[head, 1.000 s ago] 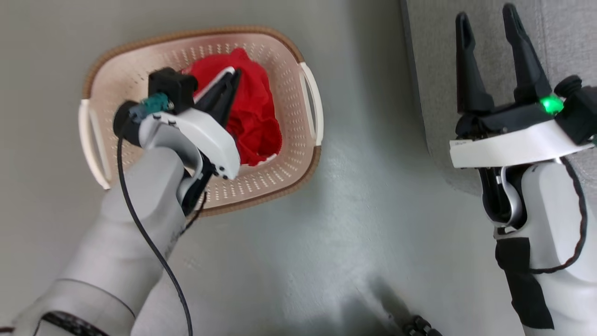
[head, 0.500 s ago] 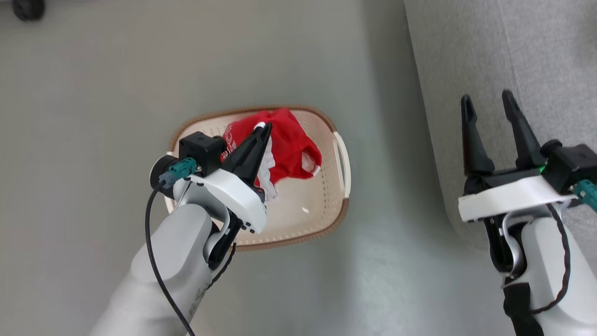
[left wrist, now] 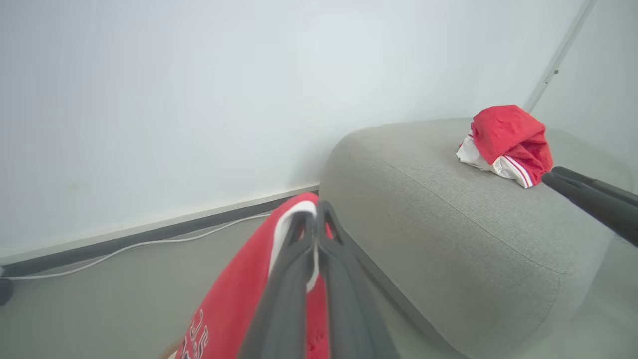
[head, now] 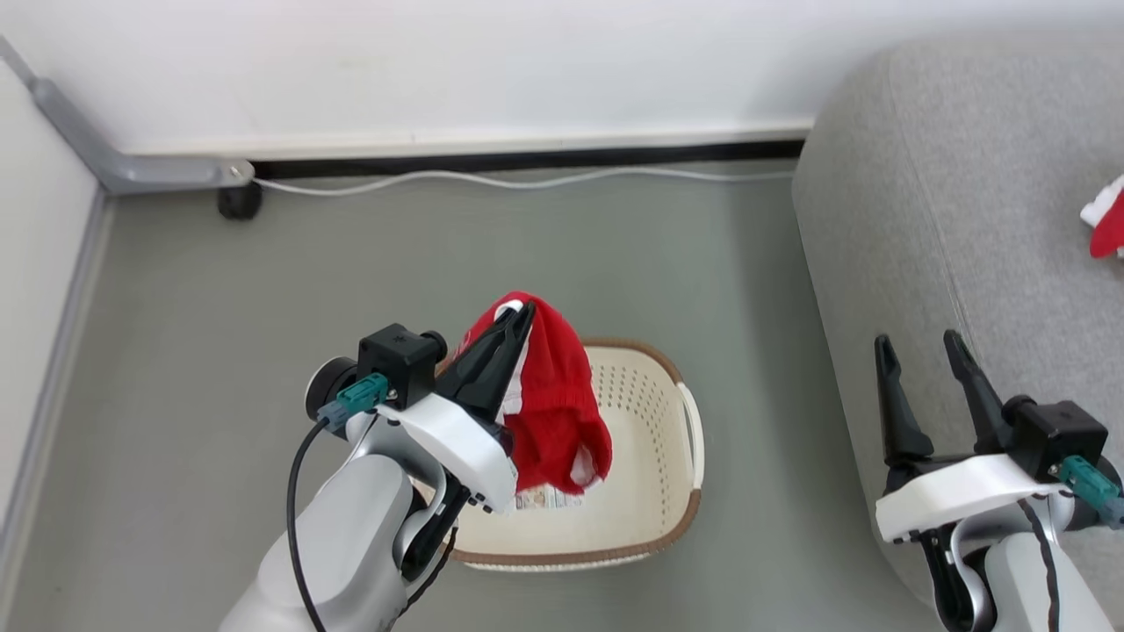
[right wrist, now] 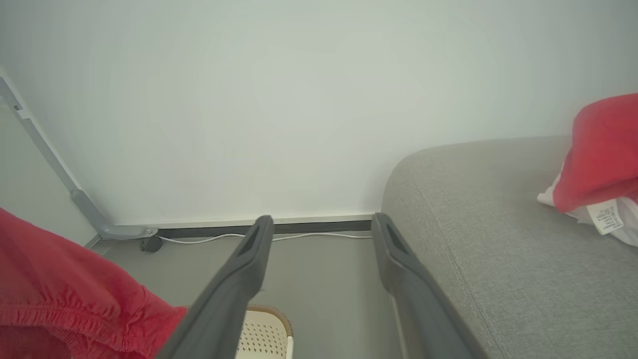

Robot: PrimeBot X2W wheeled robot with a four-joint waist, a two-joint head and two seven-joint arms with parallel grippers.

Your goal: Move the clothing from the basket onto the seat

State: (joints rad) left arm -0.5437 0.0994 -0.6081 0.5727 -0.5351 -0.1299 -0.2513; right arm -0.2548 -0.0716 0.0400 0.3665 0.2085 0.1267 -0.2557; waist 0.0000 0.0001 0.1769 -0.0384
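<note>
Landmark: the basket [head: 652,443], cream-white with perforated sides and a brown rim, stands on the grey floor [head: 219,307]; every place below is told from it.
Basket inside: the bottom is bare apart from a label sticker [head: 546,500]; a white handle [head: 694,430] shows on its right side.
Left gripper [head: 524,309]: raised above the basket's left part, its long dark fingers pressed together and clamped on a fold of red fabric; in the left wrist view [left wrist: 313,212] white trim is pinched between the tips.
Held garment [head: 553,395]: bright red clothing hanging down from those fingertips over the basket's inside, with white lettering on it in the left wrist view [left wrist: 234,304]; whether its lowest edge touches the basket's bottom cannot be told.
Right gripper [head: 917,342]: well to the right of the basket, jaws wide apart with nothing between them; in the right wrist view [right wrist: 321,219] the basket's rim [right wrist: 261,331] lies low between the fingers.
Seat [head: 966,219]: large grey cushion to the right of the basket, with a strip of floor between the two.
Second garment [head: 1108,224]: red and white, bunched on the seat, far to the right of the basket and beyond it [left wrist: 508,139].
Cable [head: 492,180]: a white line along the foot of the wall, beyond the basket.
Caster [head: 237,202]: small and dark, beyond the basket to the left.
</note>
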